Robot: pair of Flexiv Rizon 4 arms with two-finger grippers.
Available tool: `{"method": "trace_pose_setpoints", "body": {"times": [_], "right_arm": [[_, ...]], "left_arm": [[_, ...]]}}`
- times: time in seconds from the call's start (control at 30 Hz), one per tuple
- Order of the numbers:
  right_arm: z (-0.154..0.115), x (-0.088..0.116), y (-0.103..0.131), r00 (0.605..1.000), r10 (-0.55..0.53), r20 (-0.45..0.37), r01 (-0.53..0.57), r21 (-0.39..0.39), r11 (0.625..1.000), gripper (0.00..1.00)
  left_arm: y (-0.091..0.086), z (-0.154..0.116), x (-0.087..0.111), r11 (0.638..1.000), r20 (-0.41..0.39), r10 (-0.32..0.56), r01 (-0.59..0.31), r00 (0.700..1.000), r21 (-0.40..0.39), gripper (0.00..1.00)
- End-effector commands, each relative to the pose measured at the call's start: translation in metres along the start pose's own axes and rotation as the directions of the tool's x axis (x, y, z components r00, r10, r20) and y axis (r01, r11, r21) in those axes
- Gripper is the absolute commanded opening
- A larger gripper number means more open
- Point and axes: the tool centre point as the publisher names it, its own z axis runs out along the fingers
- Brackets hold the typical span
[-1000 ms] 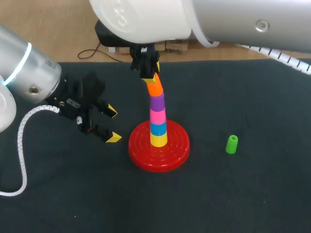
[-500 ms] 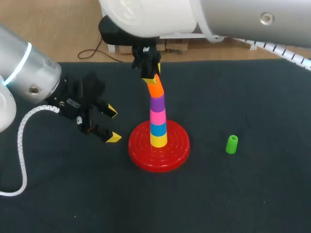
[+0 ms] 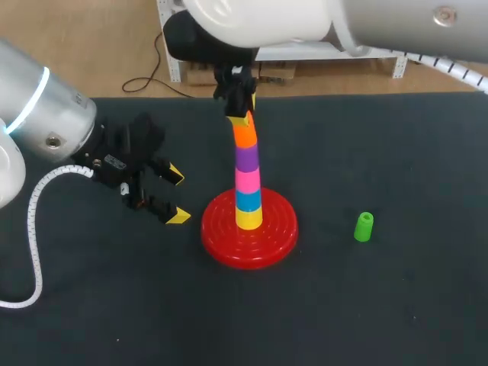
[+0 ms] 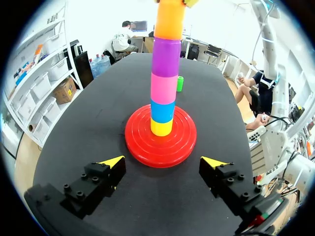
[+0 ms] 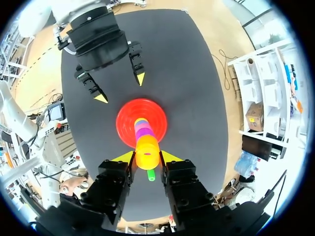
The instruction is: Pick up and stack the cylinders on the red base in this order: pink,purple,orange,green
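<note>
Head view: right gripper (image 3: 241,114) pinched on orange cylinder (image 3: 244,135) atop stack on red base (image 3: 229,248); green cylinder (image 3: 364,226) seen on table (image 3: 396,313), apart from base.
Left wrist view: left gripper (image 4: 163,162) spread; base just ahead.
Right wrist view: orange cylinder clamped from both sides.

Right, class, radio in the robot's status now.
Left end effector open, beside base. Right end effector shut on orange, atop purple. Green loose on table, nothing in the way.
</note>
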Motion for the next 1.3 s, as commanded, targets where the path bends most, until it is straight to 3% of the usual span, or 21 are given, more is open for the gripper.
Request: {"method": "trace_pose_setpoints", "body": {"times": [0.03, 0.77, 0.93, 0.97, 1.0, 1.03, 1.07, 1.3], "right_arm": [[0.000, 0.007, 0.004, 1.000, 0.002, 0.015, -0.002, 0.011, 1.000, 0.00], [0.032, 0.009, 0.010, 1.000, 0.018, -0.006, -0.018, -0.024, 1.000, 0.00], [0.028, 0.010, 0.012, 1.000, 0.016, -0.009, -0.016, -0.010, 1.000, 0.00], [0.025, 0.011, 0.012, 1.000, 0.017, -0.011, -0.017, -0.004, 1.000, 0.04], [0.022, 0.013, 0.012, 1.000, 0.017, -0.012, -0.017, 0.001, 1.000, 0.33], [0.018, 0.015, 0.012, 1.000, 0.019, -0.012, -0.019, 0.013, 1.000, 0.95], [0.013, 0.017, 0.012, 1.000, 0.022, -0.011, -0.022, 0.021, 1.000, 1.00], [-0.011, 0.047, 0.015, 0.998, 0.051, -0.040, -0.048, 0.078, 0.996, 1.00]], "left_arm": [[0.001, 0.000, 0.000, 1.000, -0.004, -0.001, 0.001, 1.000, 0.001, 1.00], [0.001, 0.000, 0.000, 1.000, -0.004, -0.001, 0.001, 1.000, 0.001, 1.00], [0.001, 0.000, 0.000, 1.000, -0.004, -0.001, 0.001, 1.000, 0.001, 1.00], [0.001, 0.000, 0.000, 1.000, -0.004, -0.001, 0.001, 1.000, 0.001, 1.00], [0.001, 0.000, 0.000, 1.000, -0.004, -0.001, 0.001, 1.000, 0.001, 1.00], [0.001, 0.000, 0.000, 1.000, -0.004, -0.001, 0.001, 1.000, 0.001, 1.00], [0.001, 0.000, 0.000, 1.000, -0.004, -0.001, 0.001, 1.000, 0.001, 1.00], [0.001, 0.000, 0.000, 1.000, -0.004, -0.001, 0.001, 1.000, 0.001, 1.00]]}}
